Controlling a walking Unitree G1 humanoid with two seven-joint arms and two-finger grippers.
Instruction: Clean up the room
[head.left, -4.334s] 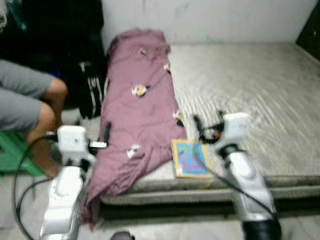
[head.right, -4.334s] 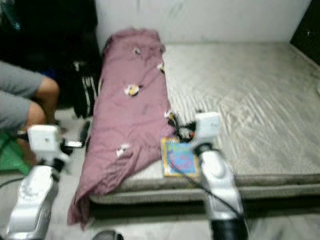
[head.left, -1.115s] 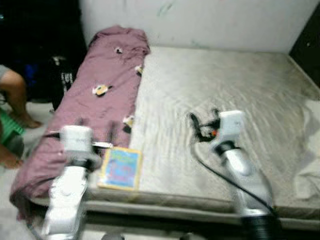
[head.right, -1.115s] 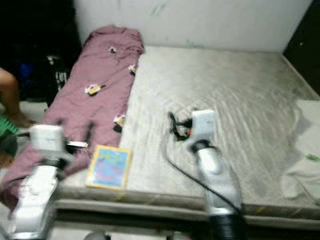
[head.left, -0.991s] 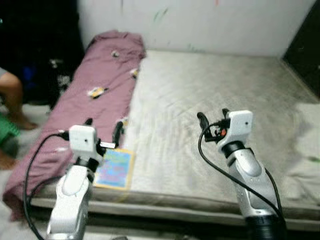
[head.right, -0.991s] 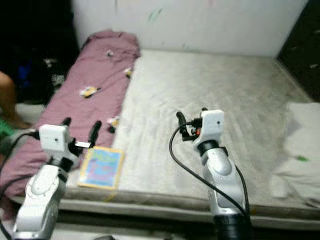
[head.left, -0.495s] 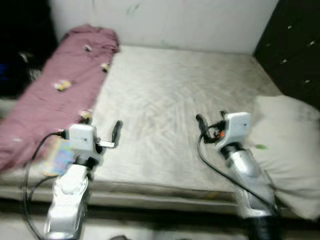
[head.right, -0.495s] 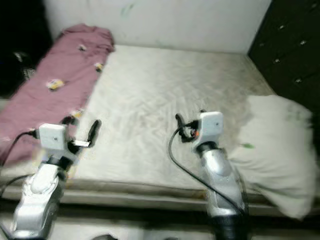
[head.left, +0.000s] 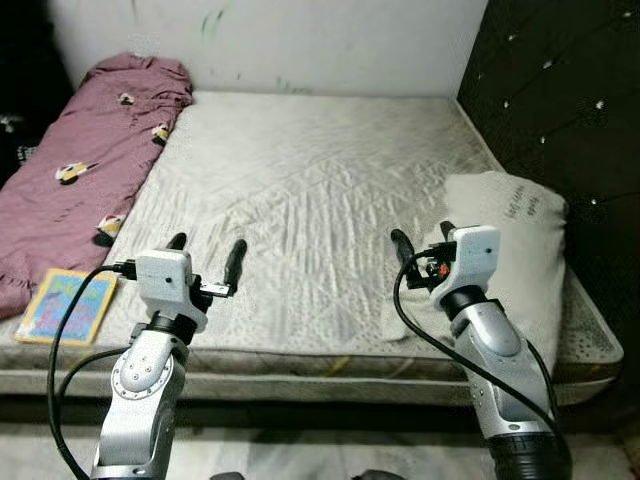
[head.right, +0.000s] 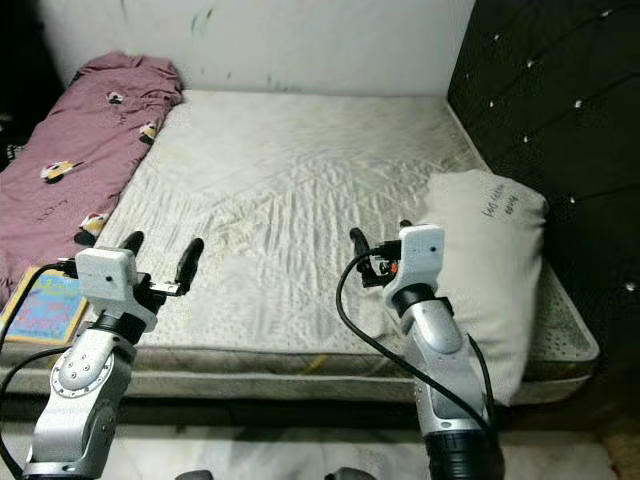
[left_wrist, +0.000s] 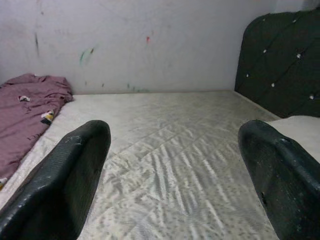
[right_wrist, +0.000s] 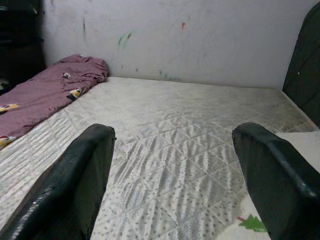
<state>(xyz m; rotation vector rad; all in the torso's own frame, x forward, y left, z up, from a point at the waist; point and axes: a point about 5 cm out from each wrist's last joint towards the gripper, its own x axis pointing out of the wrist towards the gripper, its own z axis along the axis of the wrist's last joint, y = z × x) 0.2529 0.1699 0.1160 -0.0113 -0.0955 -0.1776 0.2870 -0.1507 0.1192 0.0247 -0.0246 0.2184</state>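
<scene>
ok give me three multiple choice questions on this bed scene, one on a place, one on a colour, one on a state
1. Where does the picture book lie?
A. left front corner of the mattress
B. on the pillow
C. on the floor

2. What colour is the blanket?
A. green
B. dusty pink
C. white

3. How are the left gripper and right gripper?
A. both open, holding nothing
B. left shut on book
C. right shut on pillow

Key: 1 A, the book sits at the mattress edge beside the blanket; 2 B, its cloth is pink; 3 A, wrist views show spread fingers.
</scene>
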